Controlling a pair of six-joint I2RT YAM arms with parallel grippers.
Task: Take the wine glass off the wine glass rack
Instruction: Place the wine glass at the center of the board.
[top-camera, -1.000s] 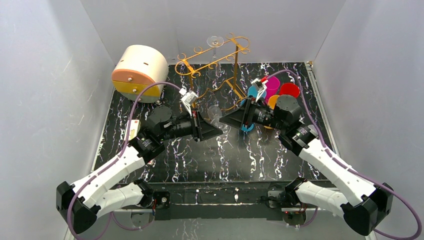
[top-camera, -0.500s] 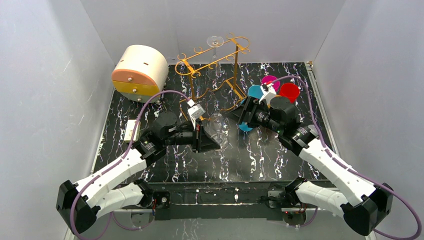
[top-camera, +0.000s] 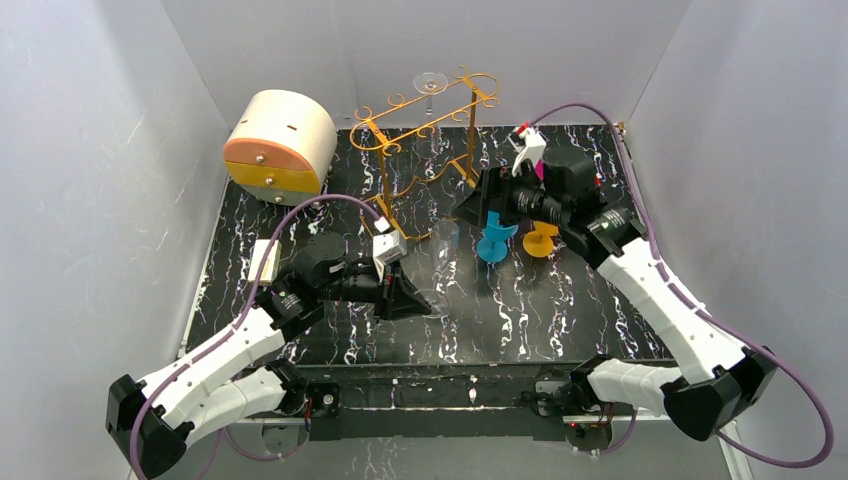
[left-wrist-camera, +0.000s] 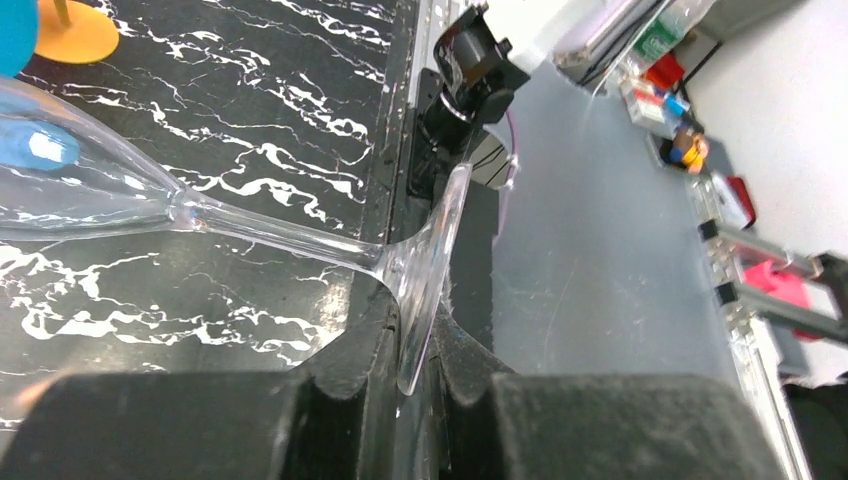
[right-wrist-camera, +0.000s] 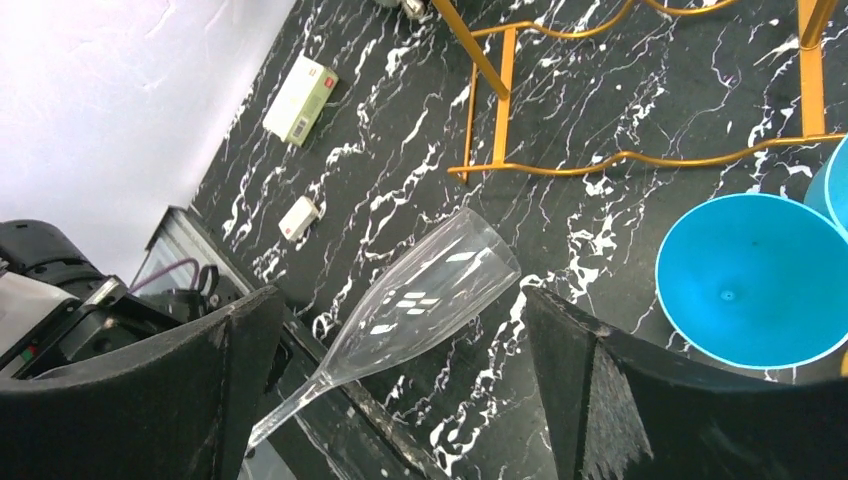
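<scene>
Black marble tabletop (top-camera: 560, 300) below, and the left gripper (left-wrist-camera: 412, 345) is pinched tight on the foot of the wine glass (left-wrist-camera: 100, 190), bowl sticking straight out ahead, nearly flat, clear of the wine glass rack (top-camera: 469, 130) (right gripper (top-camera: 468, 208) gapes empty near the bowl end).

Top external view: fixed above and behind the robot, facing down and forward, far enough back to take in the whole desk (top-camera: 540, 300); left wrist view: set low, just behind the left gripper (left-wrist-camera: 410, 372), very close, looking across the desk to its near edge; right wrist view: higher, looking steeply down past the right gripper (right-wrist-camera: 400, 305); the wine glass (left-wrist-camera: 290, 238) appears in all three; blue cup (right-wrist-camera: 745, 280) and rack (right-wrist-camera: 620, 160) are shared by top and right wrist views.
</scene>
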